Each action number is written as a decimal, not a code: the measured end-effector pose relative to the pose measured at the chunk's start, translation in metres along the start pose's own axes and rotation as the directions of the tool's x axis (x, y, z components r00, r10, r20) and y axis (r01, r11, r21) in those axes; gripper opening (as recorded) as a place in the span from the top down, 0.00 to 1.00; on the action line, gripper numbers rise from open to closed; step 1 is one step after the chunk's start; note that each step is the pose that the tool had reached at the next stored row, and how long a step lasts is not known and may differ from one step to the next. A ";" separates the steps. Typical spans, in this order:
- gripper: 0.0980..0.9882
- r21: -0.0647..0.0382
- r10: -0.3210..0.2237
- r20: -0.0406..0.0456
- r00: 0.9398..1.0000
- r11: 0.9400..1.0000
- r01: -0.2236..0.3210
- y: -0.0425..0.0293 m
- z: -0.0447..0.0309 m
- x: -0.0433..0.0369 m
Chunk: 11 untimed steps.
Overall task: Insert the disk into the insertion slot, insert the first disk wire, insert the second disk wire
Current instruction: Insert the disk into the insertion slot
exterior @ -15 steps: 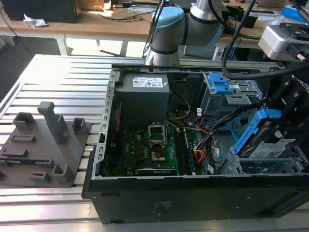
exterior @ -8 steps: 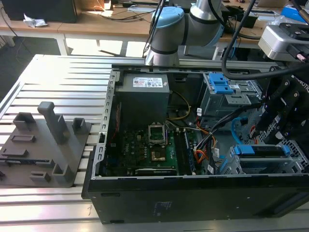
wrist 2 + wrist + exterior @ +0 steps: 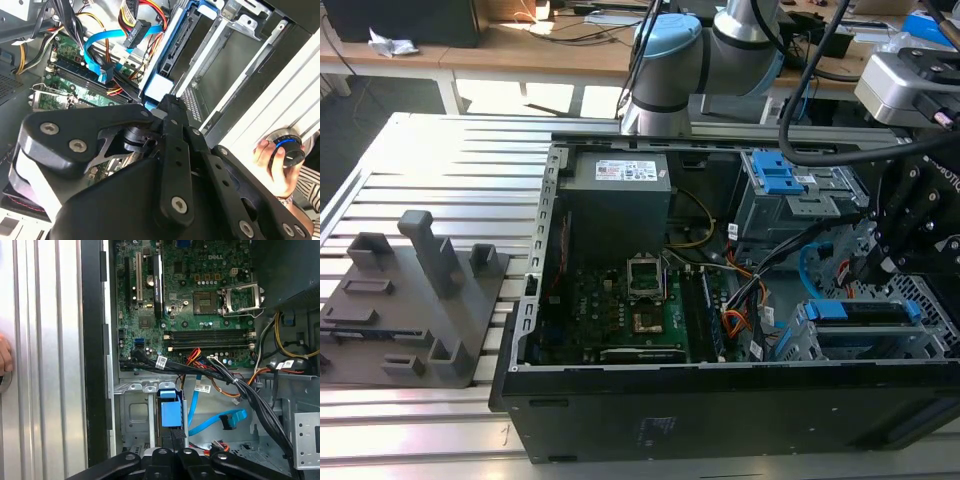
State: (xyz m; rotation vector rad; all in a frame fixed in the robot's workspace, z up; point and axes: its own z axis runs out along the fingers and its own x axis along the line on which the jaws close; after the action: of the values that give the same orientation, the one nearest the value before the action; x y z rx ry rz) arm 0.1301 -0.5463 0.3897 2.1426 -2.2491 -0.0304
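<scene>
The disk (image 3: 865, 312) sits in the slot (image 3: 932, 342) at the exterior view's right. Both wrist views show the claw (image 3: 168, 100) drawn narrow, its tips at the blue handle (image 3: 169, 412). The second wrist view adds a hand (image 3: 265, 159) gripping a knob (image 3: 286, 154).

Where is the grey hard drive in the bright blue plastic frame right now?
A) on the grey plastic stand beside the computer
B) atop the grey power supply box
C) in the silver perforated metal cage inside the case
C: the exterior view shows the grey hard drive in its bright blue plastic carrier sitting inside the silver perforated sheet-metal cage of the open black computer case.
</scene>
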 end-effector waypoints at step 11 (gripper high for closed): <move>0.99 0.000 0.000 0.000 1.000 1.000 0.000 -0.0181 -0.0002 -0.0016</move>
State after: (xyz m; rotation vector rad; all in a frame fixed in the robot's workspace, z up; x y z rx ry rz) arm 0.1483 -0.5456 0.3891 2.1425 -2.2489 -0.0307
